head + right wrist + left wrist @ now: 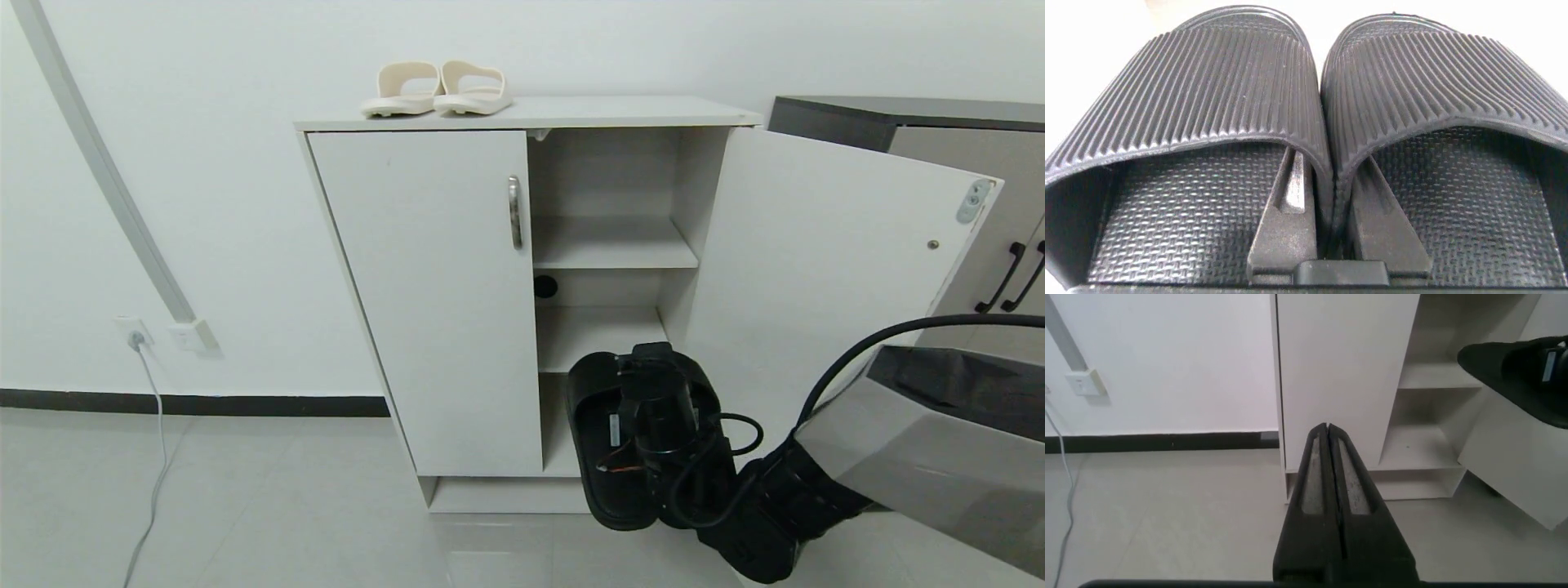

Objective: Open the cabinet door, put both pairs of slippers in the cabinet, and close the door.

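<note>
The white cabinet (424, 310) stands against the wall with its right door (816, 269) swung open and its left door shut. A cream pair of slippers (438, 88) rests on the cabinet top. My right gripper (653, 416) is shut on a black pair of slippers (604, 441), held side by side in front of the open lower compartment; its fingers (1290, 204) pinch the slippers' (1315, 122) adjoining inner straps. My left gripper (1327, 449) is shut with nothing in it, low over the floor, in front of the cabinet (1347, 376). The black slippers (1527, 367) show past it.
Open shelves (612, 245) sit behind the right door. A grey cabinet (980, 204) with black handles stands to the right, close to the open door. Wall sockets (163, 333) with a cable are at the left. Grey tile floor (245, 506) spreads in front.
</note>
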Robot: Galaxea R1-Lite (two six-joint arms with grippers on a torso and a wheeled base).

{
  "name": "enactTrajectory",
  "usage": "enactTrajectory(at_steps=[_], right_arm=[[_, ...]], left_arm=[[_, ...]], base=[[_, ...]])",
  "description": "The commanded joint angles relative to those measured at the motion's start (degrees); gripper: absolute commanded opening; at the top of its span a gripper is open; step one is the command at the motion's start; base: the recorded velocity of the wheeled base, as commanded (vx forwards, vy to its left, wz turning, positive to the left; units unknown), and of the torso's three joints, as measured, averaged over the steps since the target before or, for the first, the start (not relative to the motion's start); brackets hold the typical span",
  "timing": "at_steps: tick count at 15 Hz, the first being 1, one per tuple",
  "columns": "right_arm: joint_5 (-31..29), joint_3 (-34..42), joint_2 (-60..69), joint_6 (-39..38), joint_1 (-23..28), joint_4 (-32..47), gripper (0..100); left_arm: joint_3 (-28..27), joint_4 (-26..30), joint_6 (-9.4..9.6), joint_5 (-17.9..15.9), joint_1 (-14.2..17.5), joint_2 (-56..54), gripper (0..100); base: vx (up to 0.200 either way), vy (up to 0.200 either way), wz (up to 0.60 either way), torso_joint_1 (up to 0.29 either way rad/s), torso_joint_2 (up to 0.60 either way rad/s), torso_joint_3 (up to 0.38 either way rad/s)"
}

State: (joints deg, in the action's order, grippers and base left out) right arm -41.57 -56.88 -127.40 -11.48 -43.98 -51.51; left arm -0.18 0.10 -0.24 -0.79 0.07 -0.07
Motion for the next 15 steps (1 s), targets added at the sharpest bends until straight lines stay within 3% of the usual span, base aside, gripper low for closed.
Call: enactTrajectory(at_steps=[1,8,15], right_arm=[[0.9,-5.2,-7.1,-0.4,0.0,-1.1,0],[0.7,-10.4,-14.1,-0.7,0.9,-4.1,0],[0.7,-10.8,-14.8,-0.8,0.9,-4.8,0]], left_arm=[[0.0,0.0,-0.02,0.0,0.0,0.1,0],[0.0,0.1,0.07,0.0,0.0,0.1,0],[0.0,0.1,0.07,-0.1,0.0,0.1,0]], base=[[0.0,0.0,0.0,0.0,0.0,0.0],[0.0,0.0,0.0,0.0,0.0,0.0],[0.0,0.0,0.0,0.002,0.0,-0.168]])
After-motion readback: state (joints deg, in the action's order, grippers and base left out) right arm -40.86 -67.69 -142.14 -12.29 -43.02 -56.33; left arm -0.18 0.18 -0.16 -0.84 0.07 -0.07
